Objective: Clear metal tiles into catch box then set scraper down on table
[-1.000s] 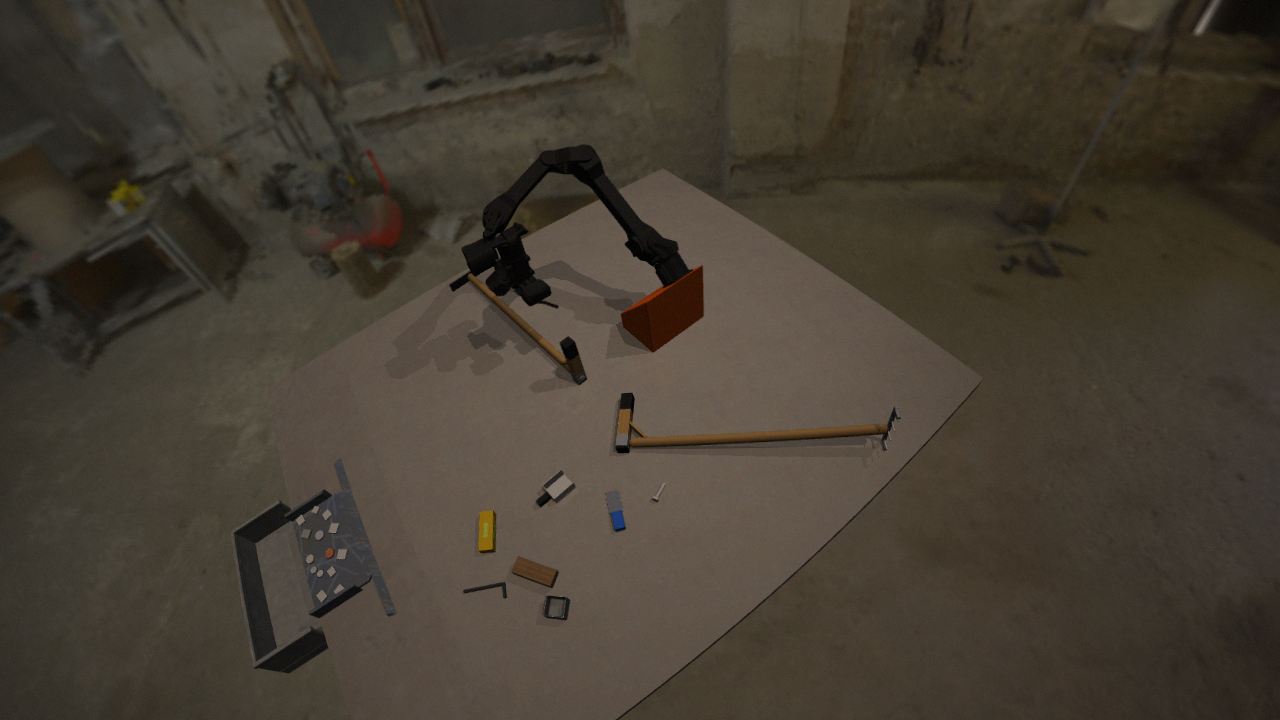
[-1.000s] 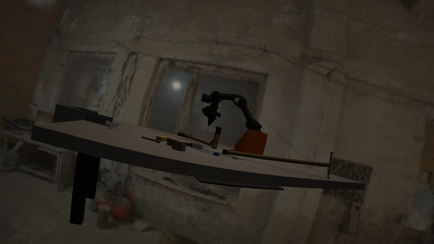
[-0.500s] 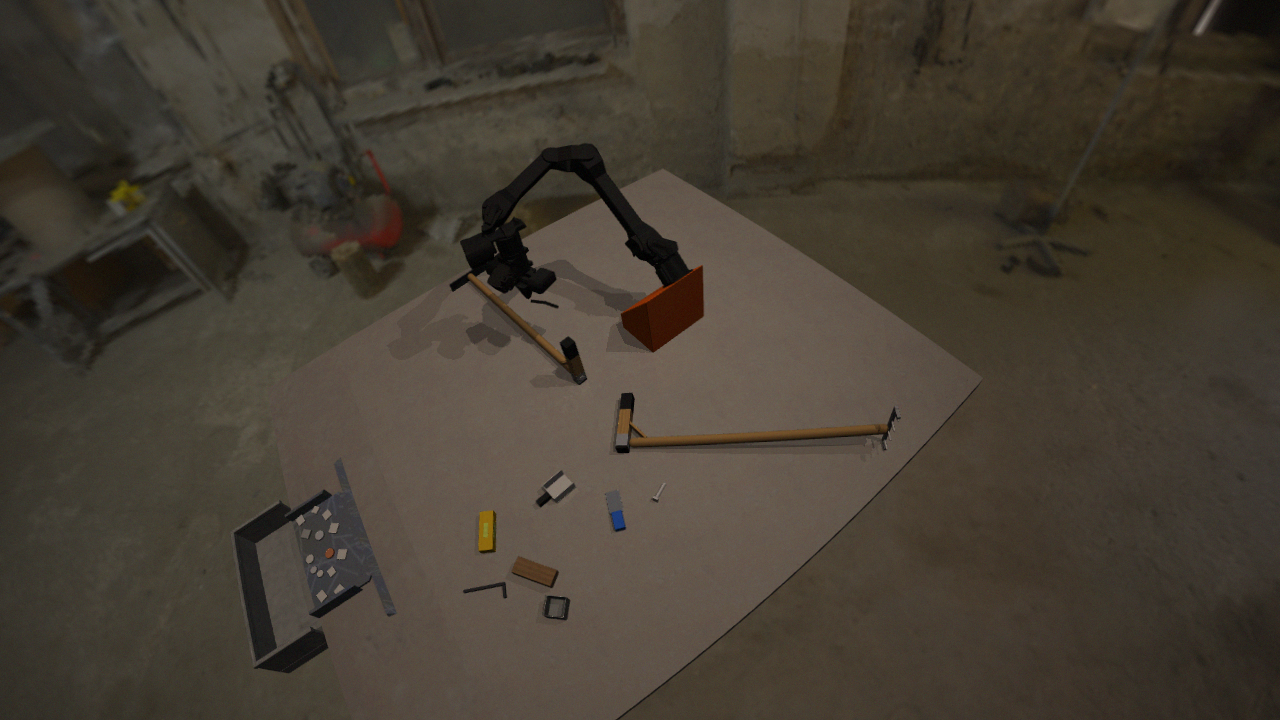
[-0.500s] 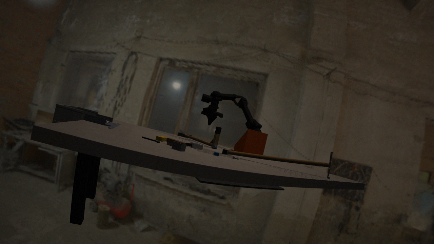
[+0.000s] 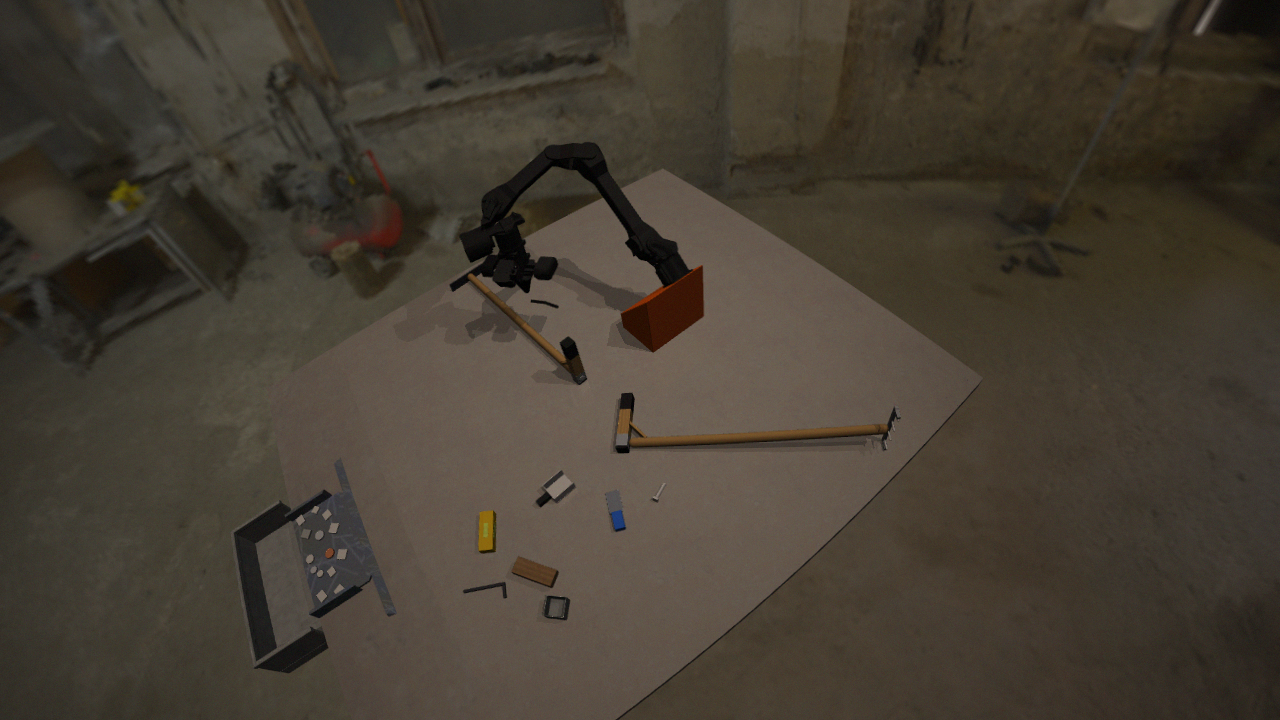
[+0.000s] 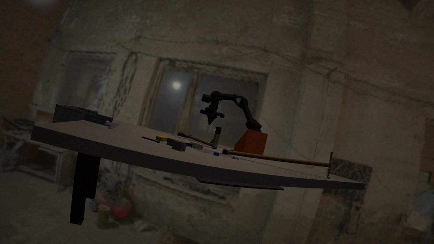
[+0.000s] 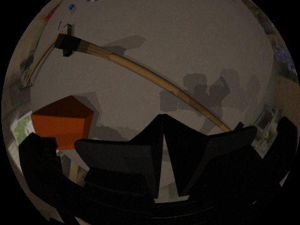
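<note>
My gripper (image 5: 526, 288) (image 6: 209, 123) (image 7: 162, 117) is shut with nothing between its fingertips. It hangs above the table beside the long scraper (image 5: 519, 319) (image 6: 197, 139) (image 7: 147, 73), near its blade end. The scraper lies on the table, its wooden handle running from a dark flat blade to an upright grip with a black end. The steel bench plate (image 5: 354, 535) is at the table's far left. Several pale tiles and an orange one (image 5: 329, 553) lie on it. The grey catch box (image 5: 244, 591) (image 6: 69, 115) adjoins its outer side; its visible floor shows no tiles.
A long rake (image 5: 760, 437) (image 6: 276, 158) lies nearer the right edge. The orange base (image 5: 675, 308) (image 6: 251, 142) (image 7: 69, 125) stands behind it. A yellow block (image 5: 486, 531), a brown block (image 5: 534, 571), a blue-handled tool (image 5: 617, 519) and other small items lie mid-table. A thin dark bar (image 5: 544, 302) lies near the scraper.
</note>
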`<state>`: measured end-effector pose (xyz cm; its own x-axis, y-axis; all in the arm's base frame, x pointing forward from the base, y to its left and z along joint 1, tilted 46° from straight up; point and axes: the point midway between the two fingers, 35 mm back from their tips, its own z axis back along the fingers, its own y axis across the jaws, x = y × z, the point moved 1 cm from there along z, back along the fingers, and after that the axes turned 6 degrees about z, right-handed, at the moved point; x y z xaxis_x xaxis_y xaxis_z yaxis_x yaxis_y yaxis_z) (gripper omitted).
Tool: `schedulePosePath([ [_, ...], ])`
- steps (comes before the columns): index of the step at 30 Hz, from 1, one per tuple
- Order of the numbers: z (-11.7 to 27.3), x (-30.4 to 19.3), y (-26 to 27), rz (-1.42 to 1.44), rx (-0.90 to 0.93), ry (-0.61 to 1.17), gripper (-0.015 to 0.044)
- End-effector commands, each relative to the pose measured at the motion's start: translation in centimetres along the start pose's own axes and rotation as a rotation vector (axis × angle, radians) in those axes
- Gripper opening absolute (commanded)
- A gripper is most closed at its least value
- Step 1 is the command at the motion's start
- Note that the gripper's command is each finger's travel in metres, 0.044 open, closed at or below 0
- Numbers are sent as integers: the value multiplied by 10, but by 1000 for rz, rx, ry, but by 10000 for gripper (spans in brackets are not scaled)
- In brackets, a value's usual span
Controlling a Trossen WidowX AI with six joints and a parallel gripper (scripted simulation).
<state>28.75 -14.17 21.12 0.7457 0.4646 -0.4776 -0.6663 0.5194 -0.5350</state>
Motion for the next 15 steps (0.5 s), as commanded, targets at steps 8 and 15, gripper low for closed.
schedulePosePath([
  [8,4,-15,-5,259,2,6,0],
  [15,6,-23,-7,417,3,9,0],
])
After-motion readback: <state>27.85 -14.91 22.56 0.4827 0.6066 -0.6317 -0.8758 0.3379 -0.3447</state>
